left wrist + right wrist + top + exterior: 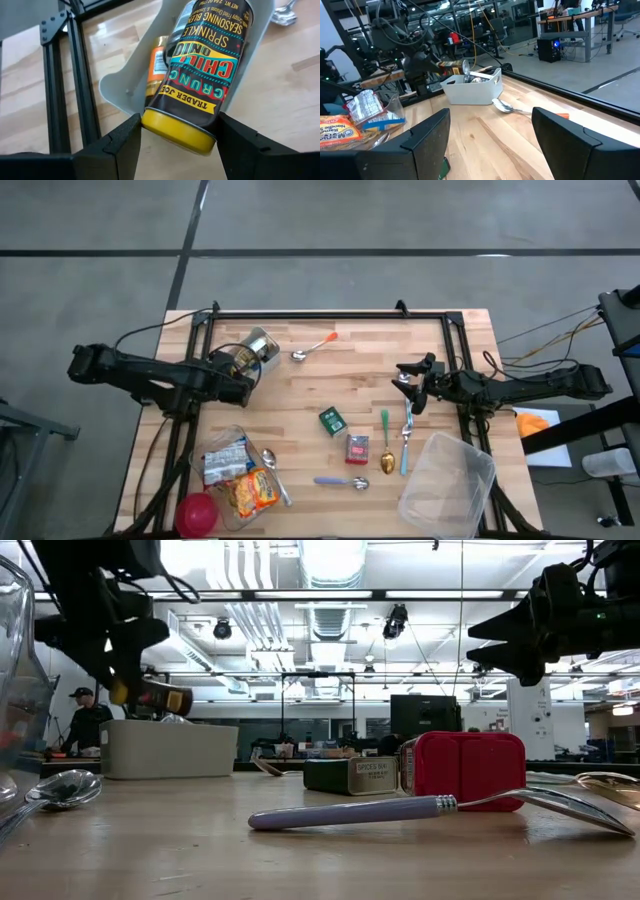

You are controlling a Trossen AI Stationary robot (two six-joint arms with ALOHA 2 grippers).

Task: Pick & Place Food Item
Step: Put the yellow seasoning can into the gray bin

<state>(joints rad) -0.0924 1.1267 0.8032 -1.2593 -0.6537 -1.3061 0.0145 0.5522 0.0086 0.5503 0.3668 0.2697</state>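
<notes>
A dark seasoning jar [200,75] with a yellow lid [177,132] hangs tilted above a white bin [120,85] at the table's far left. My left gripper [245,378] is shut on it. The low view shows the jar [150,696] clear above the bin [170,748]. An orange-labelled bottle [156,70] lies inside the bin. My right gripper [410,392] hovers open and holding nothing at the table's right side, above the cutlery. My left gripper pinches the jar between its two fingers, on the jar's sides just beside the yellow lid [156,107]. The fingers slant down from the table's left, and the jar runs on away from them. The jar is lifted clear and tilted over the bin.
A green tin [332,420] and a red tin [357,448] sit mid-table among several spoons and forks [387,450]. A clear tub [447,485] stands near right. At near left is a clear tub of snack packets [240,478], with a red lid [197,513] beside it.
</notes>
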